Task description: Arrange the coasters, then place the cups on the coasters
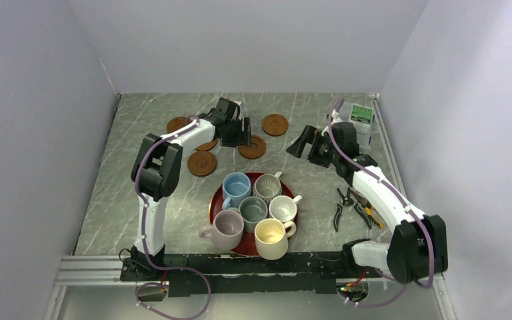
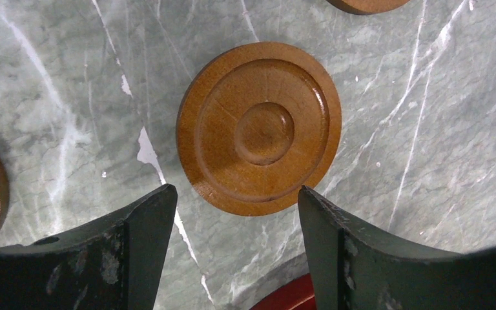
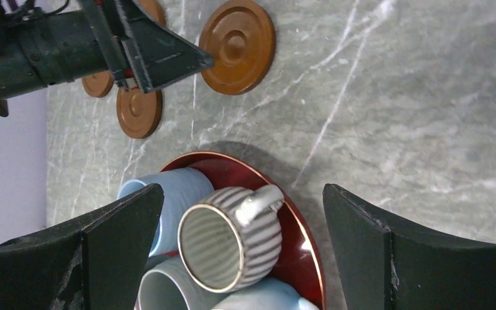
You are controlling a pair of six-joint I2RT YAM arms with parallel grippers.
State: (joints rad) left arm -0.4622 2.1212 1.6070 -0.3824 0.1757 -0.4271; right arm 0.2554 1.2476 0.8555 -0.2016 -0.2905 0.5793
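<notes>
The left hand [image 2: 236,194], fingers [image 2: 103,258] apart, faces one coaster [image 2: 259,128] on the marble table [image 2: 426,161].

No legible text; green-white box [image 1: 360,117] label too small.

Left arm [image 1: 148,200] is seen stretched toward one o'clock, left gripper [image 2: 236,197] tipped downward with jaws parted; right arm [image 1: 380,193] is angled toward eleven o'clock, right gripper [image 3: 242,194] spread wide.

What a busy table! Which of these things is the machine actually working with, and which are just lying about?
In the job:
- the brown coasters
- the six cups

Just lying about:
- the pliers
- the white-and-green box in the far right corner
- the red tray, which only carries the cups
</notes>
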